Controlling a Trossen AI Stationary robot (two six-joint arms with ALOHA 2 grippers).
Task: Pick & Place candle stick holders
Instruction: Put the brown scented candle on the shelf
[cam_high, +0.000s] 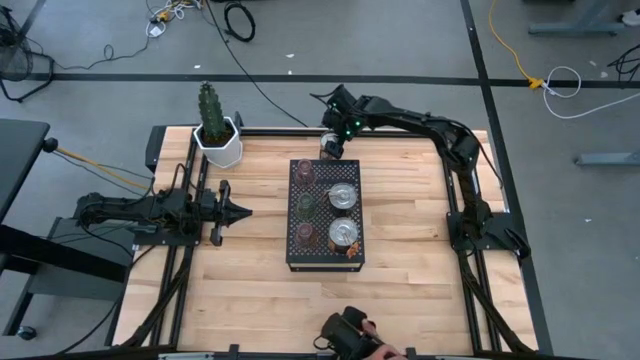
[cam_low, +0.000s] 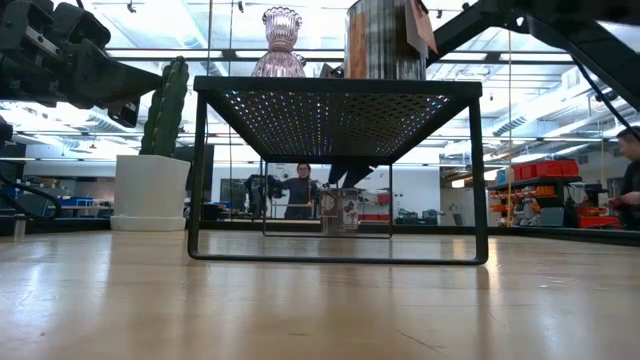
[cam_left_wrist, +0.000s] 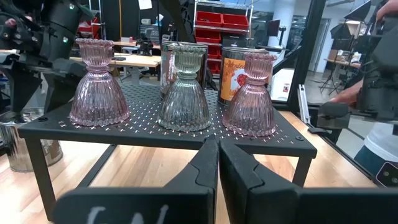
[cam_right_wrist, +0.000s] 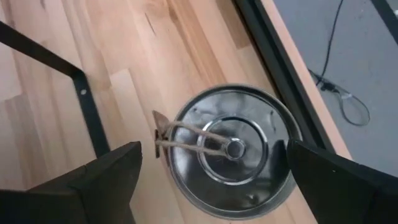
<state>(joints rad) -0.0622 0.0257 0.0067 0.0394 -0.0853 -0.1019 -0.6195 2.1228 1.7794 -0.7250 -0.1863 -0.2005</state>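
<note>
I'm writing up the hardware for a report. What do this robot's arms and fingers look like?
Both arms are black and jointed. The right arm carries small green lights near its wrist. The left gripper tapers to a point; its fingers are matte black wedges. The right gripper's fingers are broad, dark and flat.

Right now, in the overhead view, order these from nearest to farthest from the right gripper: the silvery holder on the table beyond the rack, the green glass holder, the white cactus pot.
1. Silvery round holder: directly under the open right gripper, off the black perforated rack's far end.
2. Green glass holder: middle of the rack's left row.
3. White pot with cactus: far-left table corner.
</note>
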